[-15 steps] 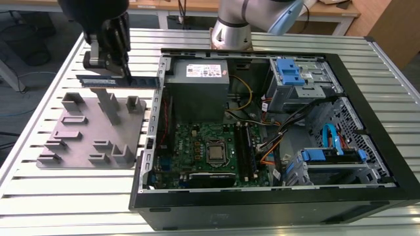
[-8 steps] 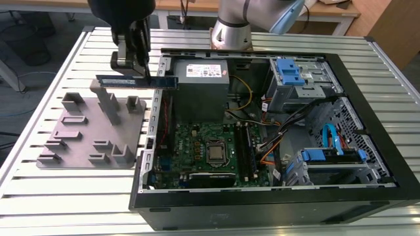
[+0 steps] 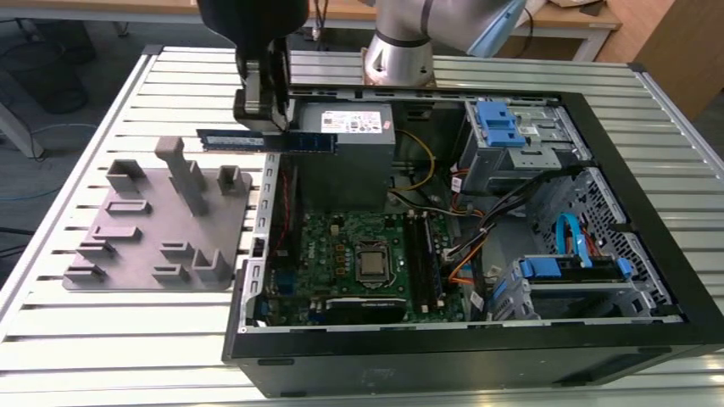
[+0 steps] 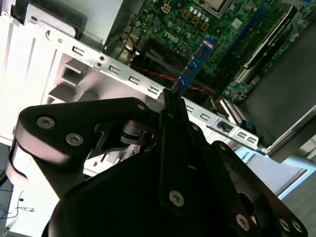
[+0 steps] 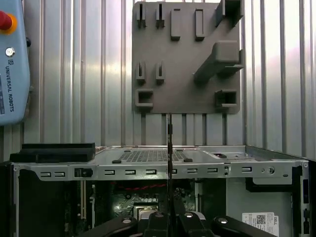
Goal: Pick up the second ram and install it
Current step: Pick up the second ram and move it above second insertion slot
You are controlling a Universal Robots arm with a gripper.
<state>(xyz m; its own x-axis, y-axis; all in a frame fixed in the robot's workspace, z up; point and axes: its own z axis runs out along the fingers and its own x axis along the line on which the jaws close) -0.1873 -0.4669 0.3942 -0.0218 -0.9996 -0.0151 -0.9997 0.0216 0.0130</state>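
The second ram [image 3: 305, 142] is a slim blue stick that hangs level in the air, over the open computer case's wall on the exterior view's left. My gripper [image 3: 270, 127] is shut on it near its middle, coming down from above. In the second wrist view the blue stick [image 4: 195, 64] juts out past the black fingers [image 4: 174, 116] toward the green motherboard [image 4: 197, 24]. In the first wrist view the ram [image 5: 169, 143] shows edge-on as a thin dark line over the case rim. The motherboard [image 3: 339, 246] with its long black slots [image 3: 423, 254] lies low in the case.
A grey fixture plate [image 3: 147, 229] with upright posts stands on the slatted table, at the exterior view's left of the case. Inside the case are a power supply [image 3: 353, 127], blue drive brackets [image 3: 504, 123] and loose cables [image 3: 476, 220]. A teach pendant [image 5: 11, 59] lies on the table.
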